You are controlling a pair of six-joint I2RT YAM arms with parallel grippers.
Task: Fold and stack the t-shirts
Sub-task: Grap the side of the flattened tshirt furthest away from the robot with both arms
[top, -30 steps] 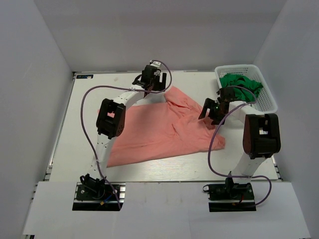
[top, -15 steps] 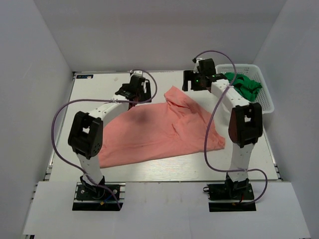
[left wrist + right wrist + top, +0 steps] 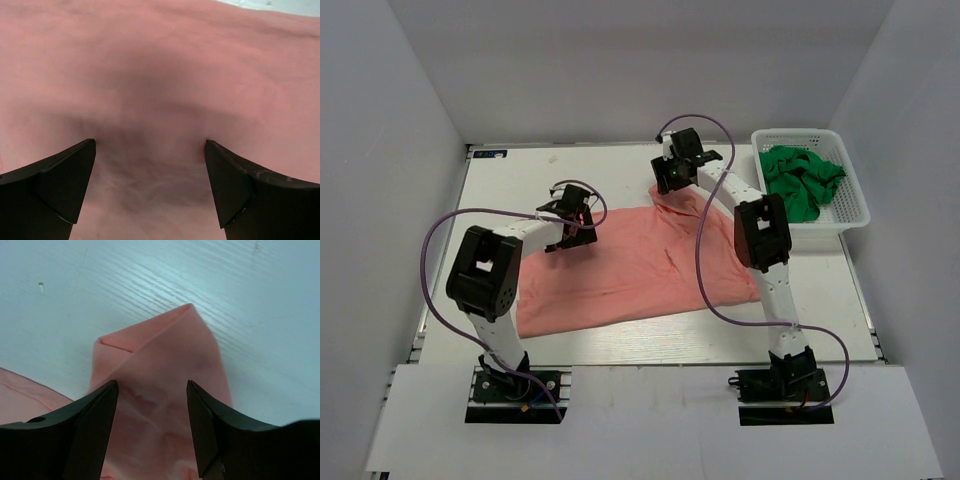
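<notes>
1. Salmon-pink shirt point(image 3: 640, 265) lies spread flat across the middle of the desk point(image 3: 510, 185), with one folded corner pointing toward the far edge.
2. Green garment point(image 3: 802, 180) sits bunched inside the white basket point(image 3: 840, 220) at the far right.
3. Left gripper point(image 3: 150, 145): fingers wide apart, low over the shirt's left part.
4. Right gripper point(image 3: 152, 385): fingers part-way apart, one on either side of the folded corner.

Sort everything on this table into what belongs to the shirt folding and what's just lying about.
Belongs to the job: salmon-pink shirt, spread on the table; left gripper and right gripper, both low over the salmon-pink shirt.
Just lying about: white basket, merely holding the green garment; green garment, crumpled in the white basket.
</notes>
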